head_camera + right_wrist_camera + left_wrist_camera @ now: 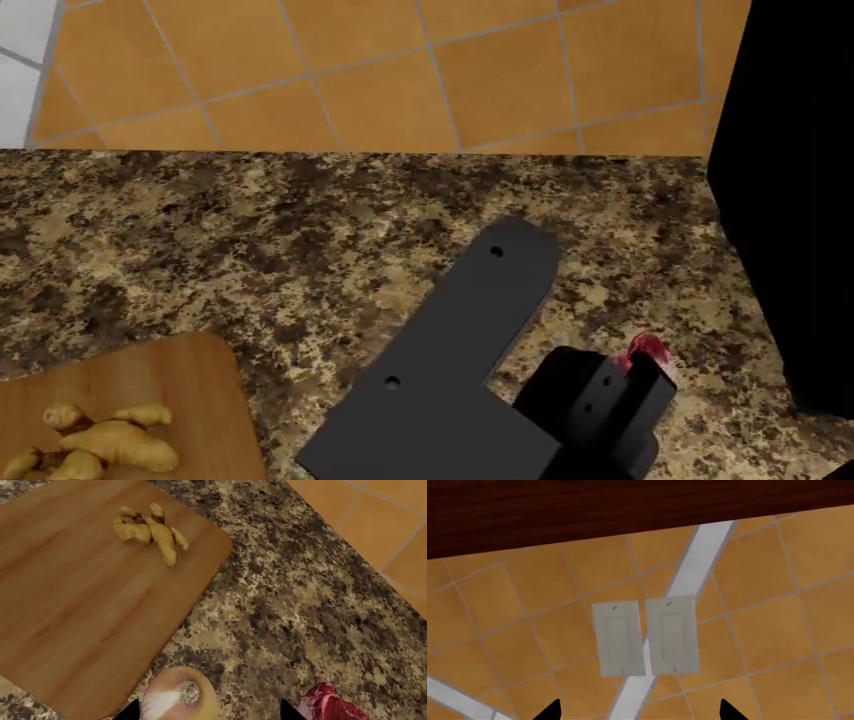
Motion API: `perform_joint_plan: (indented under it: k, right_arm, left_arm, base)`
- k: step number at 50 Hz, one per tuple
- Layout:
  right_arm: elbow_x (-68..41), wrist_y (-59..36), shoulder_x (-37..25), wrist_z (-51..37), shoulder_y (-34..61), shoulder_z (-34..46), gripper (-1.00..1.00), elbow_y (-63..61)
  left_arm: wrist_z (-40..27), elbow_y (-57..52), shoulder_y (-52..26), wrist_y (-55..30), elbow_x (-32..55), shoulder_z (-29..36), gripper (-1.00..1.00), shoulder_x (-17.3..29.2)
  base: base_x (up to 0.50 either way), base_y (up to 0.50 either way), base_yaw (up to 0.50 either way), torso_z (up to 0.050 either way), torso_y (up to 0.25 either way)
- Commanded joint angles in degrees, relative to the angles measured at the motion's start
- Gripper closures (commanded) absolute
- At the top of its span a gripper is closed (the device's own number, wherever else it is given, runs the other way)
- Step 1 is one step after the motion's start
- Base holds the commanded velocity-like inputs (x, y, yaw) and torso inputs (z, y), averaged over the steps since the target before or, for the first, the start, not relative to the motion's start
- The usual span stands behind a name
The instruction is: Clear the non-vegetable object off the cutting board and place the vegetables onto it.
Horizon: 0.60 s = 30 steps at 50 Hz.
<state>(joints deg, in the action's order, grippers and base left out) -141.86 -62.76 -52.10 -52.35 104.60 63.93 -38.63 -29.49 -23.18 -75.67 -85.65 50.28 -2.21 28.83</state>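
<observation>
No readable text, label, brand, number or sign anywhere: none on the cutting board (87, 595), none on the wall switches (645, 637).

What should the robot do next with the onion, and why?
Probably lower the right arm's jaws around the onion and close them. The ginger already lies on the cutting board, and the steak sits on the counter. The onion sits at the board's edge, between the jaw tips.
</observation>
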Motion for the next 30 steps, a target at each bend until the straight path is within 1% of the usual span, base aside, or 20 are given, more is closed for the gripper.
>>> perform_joint_plan:
  k: [1,8,14,30]
  right_arm:
    - [7.8,0.0,0.9,5.3,-7.5,-2.1,-1.0,0.0]
    - [11.2,0.2,1.7,7.0,-10.2,-2.3,-1.0,0.7]
    - [15.5,0.5,2.3,9.7,-14.4,-2.4,-1.0,1.2]
    - [21.2,1.2,2.7,13.3,-20.8,-1.7,-1.0,1.9]
  left_arm:
    - [1.0,0.5,-0.7,0.3,1.9,-1.1,-1.0,-0.4]
    - [0.1,0.2,-0.3,0.4,3.0,-1.4,-1.0,-0.1]
    - [-0.2,0.6,-1.0,0.7,3.5,-0.8,-1.0,0.3]
    - [-1.2,0.7,0.4,1.9,4.7,-0.9,-1.0,1.4]
  base:
    - [0.0,0.0,0.0,0.0,0.0]
    - [0.0,0.0,0.0,0.0,0.0]
    - [0.0,0.0,0.0,0.0,0.0]
    - [0.0,0.0,0.0,0.0,0.0]
